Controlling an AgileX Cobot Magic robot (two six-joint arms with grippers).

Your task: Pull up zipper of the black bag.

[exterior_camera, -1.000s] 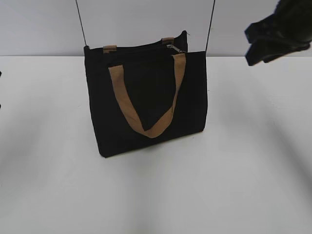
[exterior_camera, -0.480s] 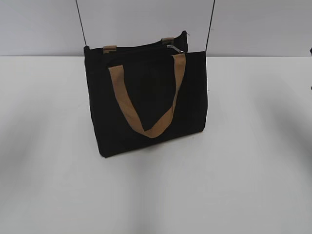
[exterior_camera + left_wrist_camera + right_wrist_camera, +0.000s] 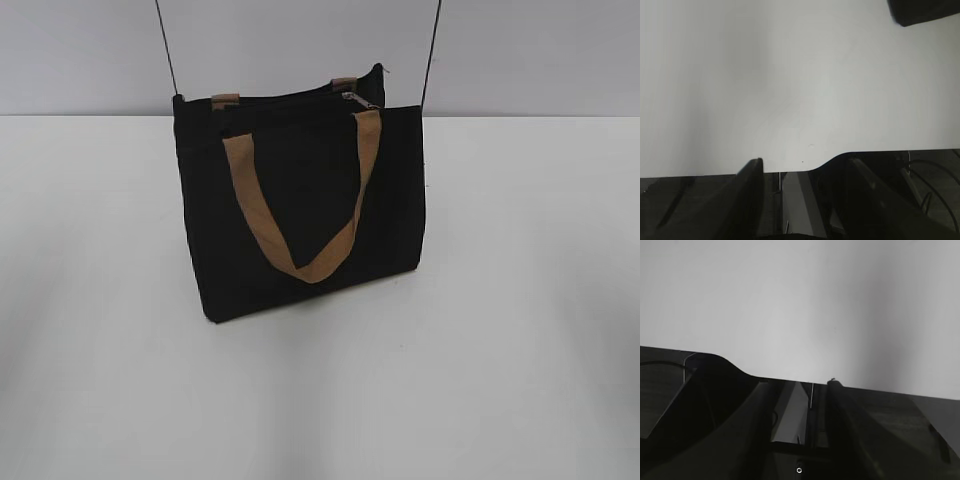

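Left gripper [image 3: 802, 175]: dark fingers spread, nothing between them, moving over the near edge of the white table [image 3: 520, 300]. Black bag [image 3: 300, 210]: squarish matte fabric, upright mid-table on thin cords, tan webbing handle [image 3: 300, 200] looped down its front; zipper [image 3: 300, 98] runs left-right along the top, silvery pull tab [image 3: 358, 97] at right end. Right gripper [image 3: 800, 385]: fingers likewise parted and empty, off at the edge; likely nearer the tab.

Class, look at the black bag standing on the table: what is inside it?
Nothing inside shows. The black bag stands upright on the white table, its fabric walls hiding the interior. The zipper runs along the top edge, its silvery pull near the right end.
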